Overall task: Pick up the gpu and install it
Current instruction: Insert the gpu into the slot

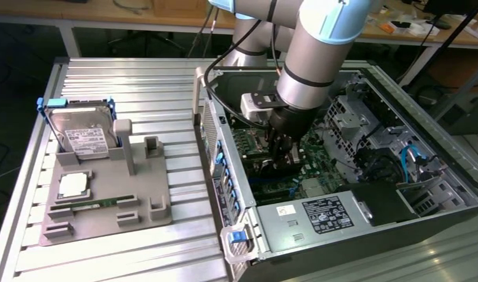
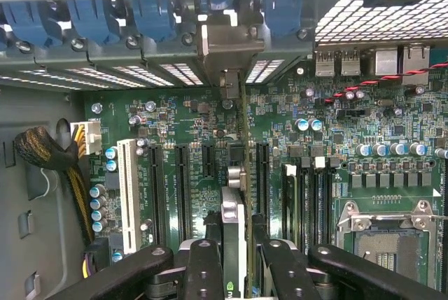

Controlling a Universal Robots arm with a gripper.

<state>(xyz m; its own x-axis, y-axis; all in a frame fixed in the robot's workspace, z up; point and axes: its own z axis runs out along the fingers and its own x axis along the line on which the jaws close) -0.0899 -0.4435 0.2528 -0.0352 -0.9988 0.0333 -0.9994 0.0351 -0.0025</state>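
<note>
I see the gpu (image 2: 234, 209) edge-on in the wrist view, a thin card standing upright over the green motherboard (image 2: 329, 139). Its silver end bracket (image 2: 225, 47) sits against the case's rear wall, among the blue slot latches (image 2: 150, 17). My gripper (image 2: 238, 268) is shut on the gpu, with a black finger (image 2: 201, 272) on each side of the card. In the exterior view the gripper (image 1: 284, 151) reaches down into the open computer case (image 1: 227, 194), low over the motherboard (image 1: 317, 158). Whether the card's edge is seated in a slot is hidden.
Long black expansion slots (image 2: 182, 188) and a white one (image 2: 128, 188) flank the card; the CPU socket (image 2: 385, 240) lies beside it. A grey holder (image 1: 144, 205) on the exterior view's left carries a hard drive (image 1: 82, 138), a processor (image 1: 72, 185) and a memory stick (image 1: 93, 204). The power supply (image 1: 321, 214) fills the case's near end.
</note>
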